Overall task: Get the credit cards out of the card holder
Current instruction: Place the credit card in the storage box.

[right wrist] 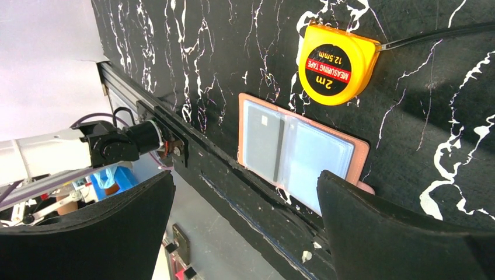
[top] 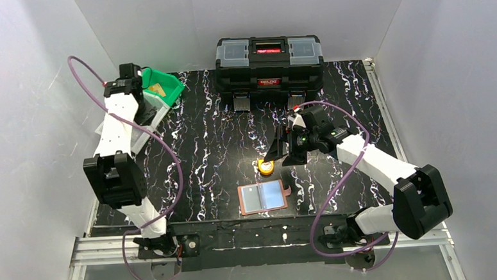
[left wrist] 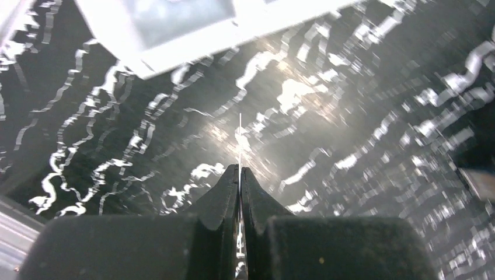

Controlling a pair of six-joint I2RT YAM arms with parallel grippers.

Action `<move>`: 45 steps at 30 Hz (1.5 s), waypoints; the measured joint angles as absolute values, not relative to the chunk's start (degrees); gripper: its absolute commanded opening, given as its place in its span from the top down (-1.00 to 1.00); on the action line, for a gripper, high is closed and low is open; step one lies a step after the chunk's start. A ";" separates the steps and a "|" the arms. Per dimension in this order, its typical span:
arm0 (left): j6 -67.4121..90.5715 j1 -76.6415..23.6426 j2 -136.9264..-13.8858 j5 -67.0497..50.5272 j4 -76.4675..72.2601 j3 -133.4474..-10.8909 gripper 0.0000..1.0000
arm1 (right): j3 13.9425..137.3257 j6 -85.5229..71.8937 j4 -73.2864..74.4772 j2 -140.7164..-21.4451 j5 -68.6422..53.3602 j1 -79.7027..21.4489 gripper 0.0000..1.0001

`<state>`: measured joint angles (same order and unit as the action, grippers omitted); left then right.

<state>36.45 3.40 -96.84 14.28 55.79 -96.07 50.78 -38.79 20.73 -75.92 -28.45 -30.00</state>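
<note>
Beyond the open card holder point(top: 262, 197) the right gripper point(right wrist: 245, 176) gapes empty; far left, the left gripper point(left wrist: 240, 172) pinches a thin card point(left wrist: 240, 140).

Tape measure point(top: 266, 167) sits just behind the card holder point(top: 262, 197) (toolbox point(top: 269, 62) far behind both).

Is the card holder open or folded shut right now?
Open. The card holder lies spread flat, both halves facing up and showing the pale clear sleeves, with the snap tab out to one side.

Open card holder point(top: 262, 197) near tape measure point(top: 266, 167)
</note>
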 measured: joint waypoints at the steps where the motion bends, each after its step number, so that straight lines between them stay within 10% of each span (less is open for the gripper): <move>1: 36.12 4.91 -98.00 15.18 55.75 -96.20 1.00 | 50.78 -38.76 20.78 -76.01 -28.47 -30.00 -0.97; 27: 36.84 17.80 -114.69 26.81 50.98 -104.68 0.92 | 50.76 -38.76 20.18 -76.62 -29.91 -29.58 -0.97; 45: 37.23 18.26 -119.24 24.91 48.64 -106.78 -0.25 | 50.72 -38.76 19.35 -76.99 -30.17 -29.56 -0.97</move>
<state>37.23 18.26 -119.24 24.91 48.64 -106.78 50.72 -38.76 19.35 -76.99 -30.17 -29.56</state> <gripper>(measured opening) 0.568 0.983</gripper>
